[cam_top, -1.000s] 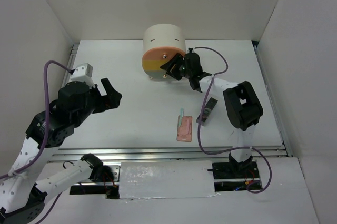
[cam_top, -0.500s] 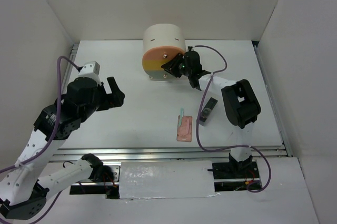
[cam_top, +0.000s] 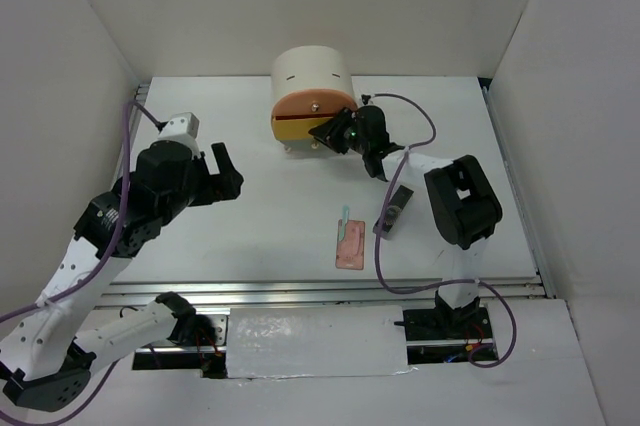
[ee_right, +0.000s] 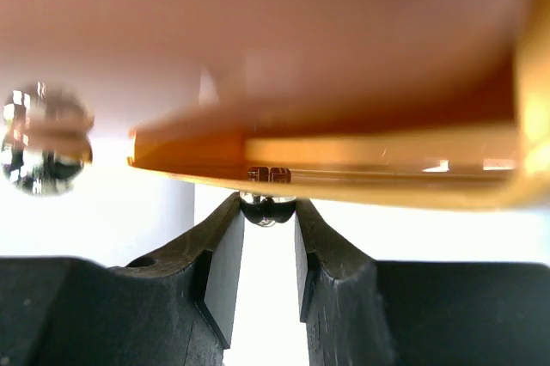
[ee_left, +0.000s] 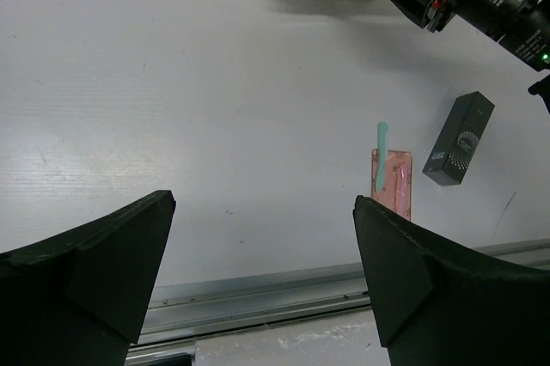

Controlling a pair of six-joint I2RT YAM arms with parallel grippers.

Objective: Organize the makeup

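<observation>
A flat pink palette (cam_top: 350, 244) lies on the table with a pale teal stick (cam_top: 344, 216) at its far end. A dark grey case (cam_top: 396, 210) lies just right of them. All three also show in the left wrist view: palette (ee_left: 392, 181), stick (ee_left: 381, 153), case (ee_left: 459, 139). My right gripper (cam_top: 335, 131) is at the drum box's front, shut on a small metal drawer knob (ee_right: 268, 210). My left gripper (cam_top: 225, 174) is open and empty, held above the table's left side. No brushes or orange-pink stick are in view.
The cream drum box (cam_top: 310, 76) stands at the back centre; a dark gap line (cam_top: 300, 118) crosses its orange-yellow front. A metal rail (ee_left: 258, 297) runs along the table's near edge. White walls close in the left, right and back.
My left gripper has moved farther from the base and slightly right. My right gripper stayed on the knob, and a dark gap has appeared across the box's front.
</observation>
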